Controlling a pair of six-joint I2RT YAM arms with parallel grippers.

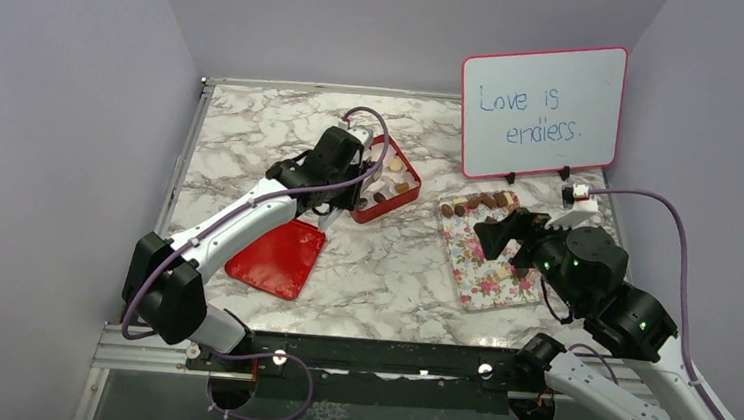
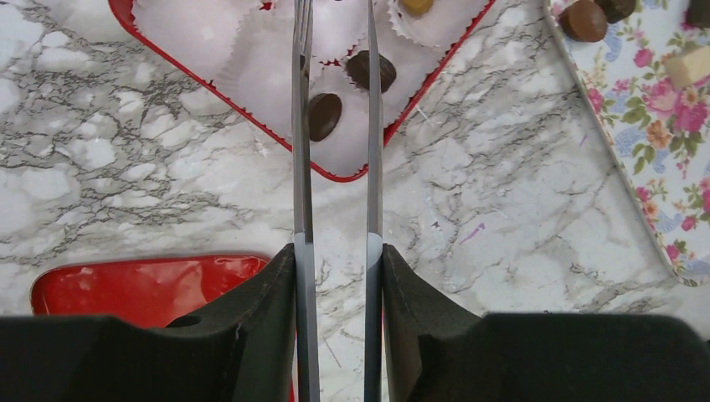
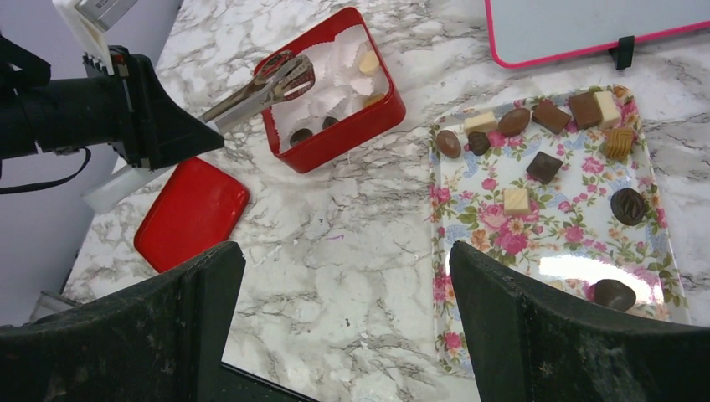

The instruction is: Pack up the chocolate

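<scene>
On the rectangular floral tray (image 3: 486, 251), most small brown and cream chocolate pieces (image 3: 544, 167) are laid, a row running across its far end; a few are seen in the red tin (image 3: 352, 138). Thin steel tongs (image 3: 259, 88), seemingly empty, are pinched by the left gripper (image 2: 335, 276); the right gripper (image 3: 339, 260) is spread wide.

Tongs (image 2: 302, 201) tips cropped, chocolate (image 1: 474, 200) partly behind arm (image 1: 594, 273)
</scene>
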